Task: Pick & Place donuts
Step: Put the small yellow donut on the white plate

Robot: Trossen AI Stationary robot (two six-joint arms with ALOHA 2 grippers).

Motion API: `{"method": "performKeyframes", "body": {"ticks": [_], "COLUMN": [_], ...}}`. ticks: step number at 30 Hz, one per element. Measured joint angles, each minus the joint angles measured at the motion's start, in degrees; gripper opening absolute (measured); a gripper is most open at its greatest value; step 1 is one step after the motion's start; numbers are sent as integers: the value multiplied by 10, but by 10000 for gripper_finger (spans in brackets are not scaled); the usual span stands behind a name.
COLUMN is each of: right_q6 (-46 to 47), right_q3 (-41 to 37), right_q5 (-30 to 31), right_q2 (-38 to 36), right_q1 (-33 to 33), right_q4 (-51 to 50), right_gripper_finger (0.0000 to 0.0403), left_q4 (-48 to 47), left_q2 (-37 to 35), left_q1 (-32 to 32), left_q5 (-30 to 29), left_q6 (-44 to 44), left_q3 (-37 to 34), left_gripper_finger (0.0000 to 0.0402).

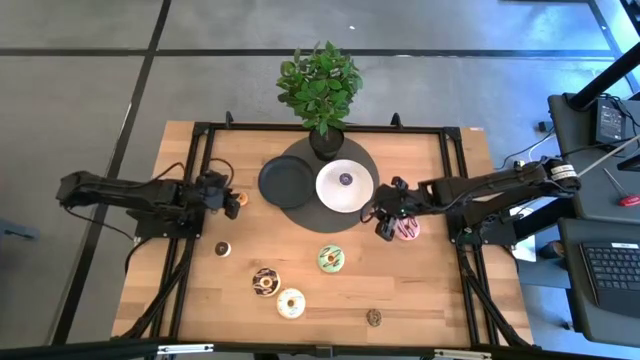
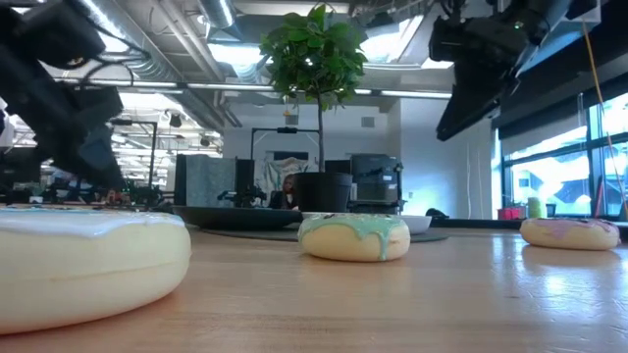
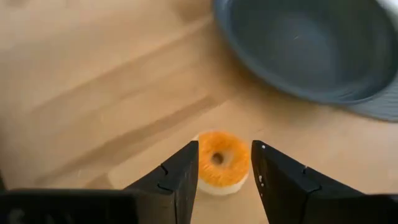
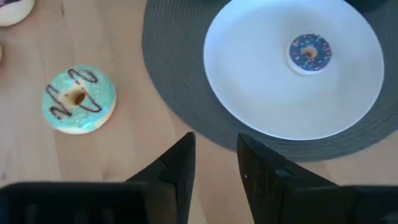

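My left gripper (image 1: 236,200) is open at the table's left, just left of the black plate (image 1: 285,182). A tiny orange ring donut (image 3: 221,163) lies flat on the wood between its fingers. My right gripper (image 4: 216,155) is open and holds nothing. It hangs over the grey mat's edge, near the white plate (image 4: 249,81) that carries a tiny blue-frosted donut (image 4: 310,53). A pink donut (image 1: 408,230) lies on the table beside the right gripper. The green donut (image 1: 331,259), chocolate donut (image 1: 266,281) and cream donut (image 1: 291,303) lie flat toward the near edge. My left gripper comes at the tiny orange donut (image 3: 211,180) from above at a slant, one finger (image 3: 180,180) on each side of its rim. The donut rests on the table. I cannot tell whether the fingers touch it.
A potted plant (image 1: 320,90) stands at the far edge behind the round grey mat (image 1: 300,205). A tiny brown donut (image 1: 222,248) and another tiny one (image 1: 373,317) lie on the wood. Bare wood lies between the plates and the near donuts.
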Motion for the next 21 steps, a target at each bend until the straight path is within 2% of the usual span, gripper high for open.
{"method": "performKeyframes", "body": {"ticks": [9,21], "right_q6": [-10,-24], "right_q3": [0,0], "right_q5": [0,-1], "right_q2": [0,0], "right_q1": [-17,-16], "right_q4": [0,-1], "right_gripper_finger": [121,121], "left_q4": [14,54], "left_q2": [77,118], "left_q1": [72,107], "left_q5": [52,93], "left_q6": [-12,-2], "left_q3": [0,0], "left_gripper_finger": [143,143]}}
